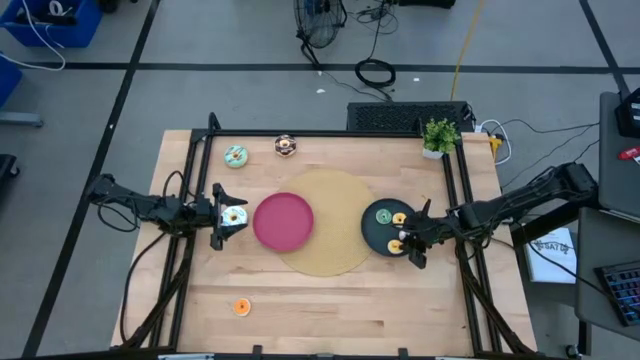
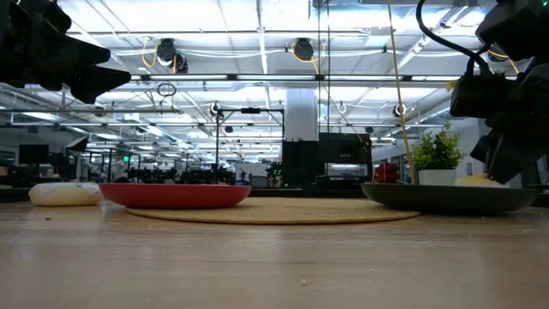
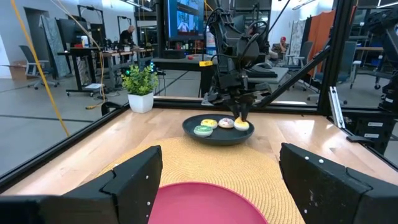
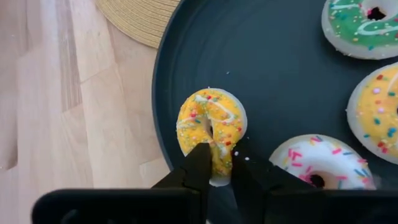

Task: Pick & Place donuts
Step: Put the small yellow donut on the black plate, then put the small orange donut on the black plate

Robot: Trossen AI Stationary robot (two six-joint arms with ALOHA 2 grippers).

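On the wooden tabletop (image 1: 330, 300), the right pincer (image 4: 214, 163) pinches the rim of a yellow-iced sprinkled toy donut (image 4: 210, 127) inside the round black plate (image 4: 280, 74), near its front edge. Green-iced (image 4: 364, 25), orange-yellow (image 4: 376, 118) and white-iced (image 4: 314, 162) donuts crowd the same plate just beside it. The left pincer (image 1: 222, 216) hangs spread above a white donut (image 1: 235, 215), left of the round pink plate (image 1: 283, 221) on the woven straw mat (image 1: 335, 255). Teal (image 1: 236, 156) and chocolate (image 1: 286, 146) donuts lie far, an orange one (image 1: 241, 307) near; a small potted plant (image 1: 439, 136) stands at the far right corner.

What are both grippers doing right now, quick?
Left gripper: open above a white donut.
Right gripper: shut on a yellow donut at the black plate.
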